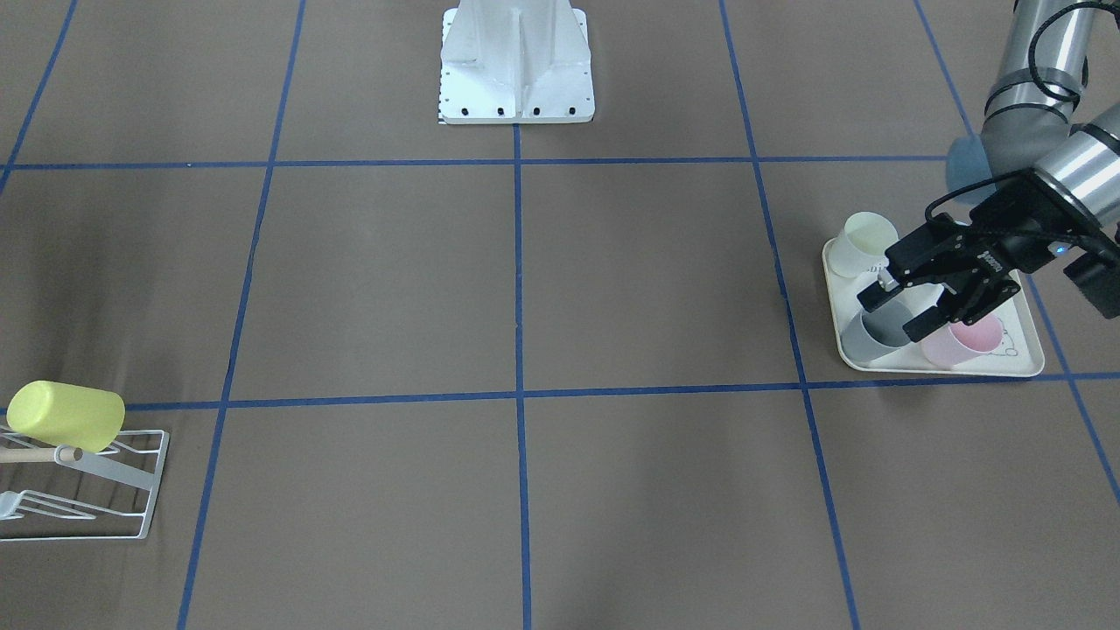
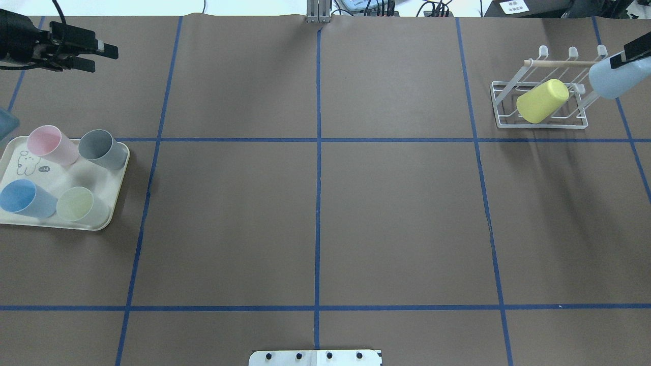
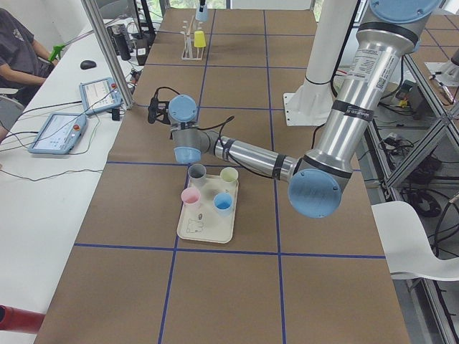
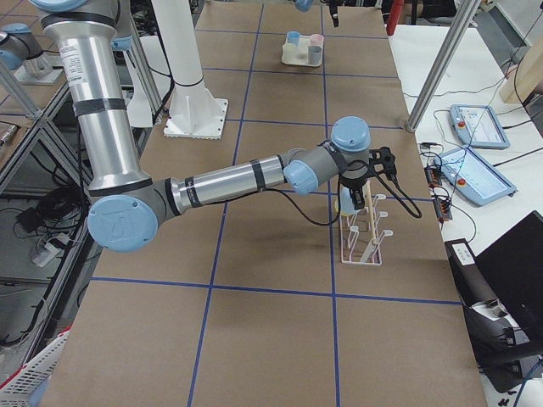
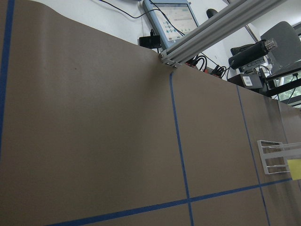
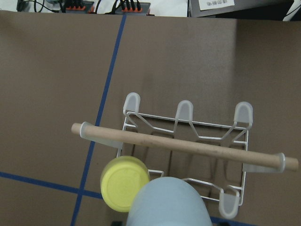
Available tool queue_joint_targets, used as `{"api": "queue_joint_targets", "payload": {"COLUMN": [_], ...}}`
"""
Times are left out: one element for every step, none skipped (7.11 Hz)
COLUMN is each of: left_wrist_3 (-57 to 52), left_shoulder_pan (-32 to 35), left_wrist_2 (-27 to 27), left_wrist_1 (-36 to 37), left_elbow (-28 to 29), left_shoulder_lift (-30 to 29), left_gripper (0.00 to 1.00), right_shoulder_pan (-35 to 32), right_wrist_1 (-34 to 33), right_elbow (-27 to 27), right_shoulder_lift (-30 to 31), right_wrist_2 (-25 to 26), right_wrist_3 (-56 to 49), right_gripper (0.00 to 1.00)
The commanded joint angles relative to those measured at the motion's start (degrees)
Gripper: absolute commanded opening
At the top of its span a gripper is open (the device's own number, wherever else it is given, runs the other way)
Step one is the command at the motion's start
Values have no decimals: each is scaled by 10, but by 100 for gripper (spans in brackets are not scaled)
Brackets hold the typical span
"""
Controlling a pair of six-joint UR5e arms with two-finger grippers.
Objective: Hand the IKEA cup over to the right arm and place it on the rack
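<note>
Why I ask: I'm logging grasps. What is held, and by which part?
The right gripper holds a pale blue cup by its sides; the far finger is hidden. The left gripper is open and empty.

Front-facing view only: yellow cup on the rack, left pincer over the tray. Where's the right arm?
Observer: Overhead, the right pincer holds a pale blue cup at the rack's end.
Operator: Is it seated?
Observer: Unclear; the right wrist view shows it right beside the yellow cup.
Operator: Three cups on the tray?
Observer: Four; the left pincer hides a blue cup from you.
</note>
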State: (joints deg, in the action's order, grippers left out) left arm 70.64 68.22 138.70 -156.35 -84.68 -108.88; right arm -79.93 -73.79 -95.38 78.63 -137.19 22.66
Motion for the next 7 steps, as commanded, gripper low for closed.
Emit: {"api": "queue_joint_targets", "payload": {"left_wrist_3": [-10,-11,-11,-11,-11,-11,-11], "left_shoulder_pan": [3,3,2,2,2,2,1], "left_wrist_2": [5,5,5,4,4,3,3], "left_wrist_1": [2,1,1,0,0,0,0], "left_elbow": [4,2,2,2,2,4,4], "left_shoulder_lift": [8,11,14,16,17,17,18], "left_gripper": [100,100,100,100,100,100,100], "right_shoulder_pan": [23,34,35,36,39,44,44], "right_wrist_1": [-61,-76,-94,-98,-98,-98,-98], "right_elbow": [-6,-3,-1,1,10,25,39], "right_shoulder_lift": [-1,-7,-20,-27,-33,-44,-54], "right_wrist_2": [14,30,32,36,51,61,61], "right_wrist_3": [-30,-30,-31,-31,-31,-31,-32], "right_gripper": [18,18,18,18,18,18,18]}}
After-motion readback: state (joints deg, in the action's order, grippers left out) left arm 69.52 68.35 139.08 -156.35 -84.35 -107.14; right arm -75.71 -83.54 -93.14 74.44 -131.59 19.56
